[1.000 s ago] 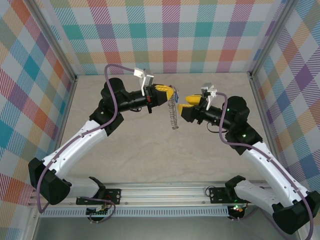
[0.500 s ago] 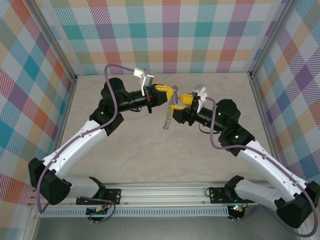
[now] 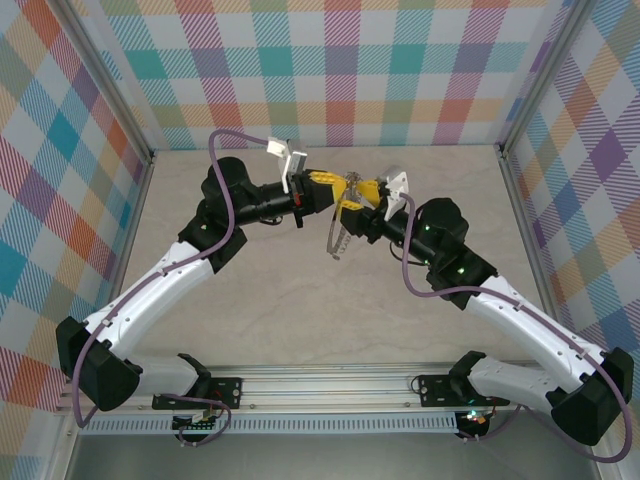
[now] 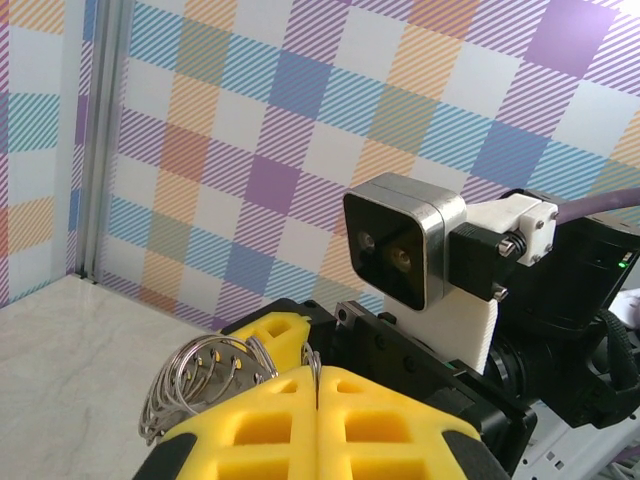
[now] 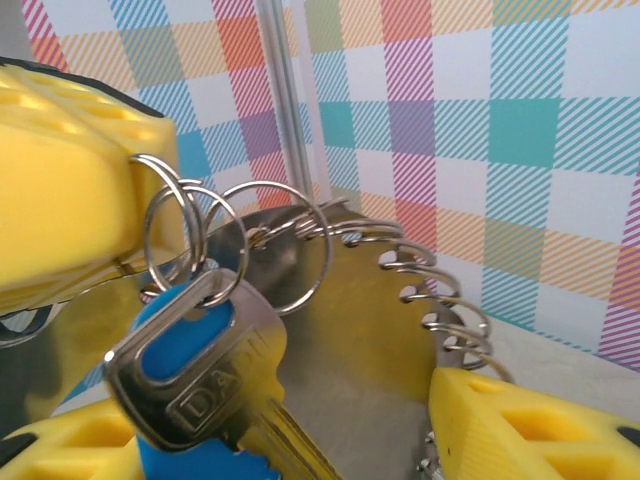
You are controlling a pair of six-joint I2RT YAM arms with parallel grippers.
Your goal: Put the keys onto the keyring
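My left gripper (image 3: 338,187) is shut high above the table on a thin wire ring of the keyring (image 4: 198,384). The keyring's grey hoop, fringed with wire loops (image 5: 432,292), hangs below it (image 3: 337,238). In the right wrist view the keys hang close up: a silver key (image 5: 200,390) lies over its blue tag (image 5: 195,462). A small ring through the key's head links to other small rings at the left finger (image 5: 70,200). My right gripper (image 5: 300,430) faces the left one (image 3: 355,203). It is open, its yellow fingers (image 5: 530,420) on either side of the key.
Both arms meet at the back middle of the marble-patterned table (image 3: 300,310). Chequered walls (image 3: 340,70) close in the back and sides, and a metal rail (image 3: 320,385) runs along the near edge. The right wrist's camera block (image 4: 405,250) sits just past the left fingers.
The right gripper has moved left, right up to the left gripper and the keyring. The hanging hoop has swung a little to the left. The left arm has stayed put.
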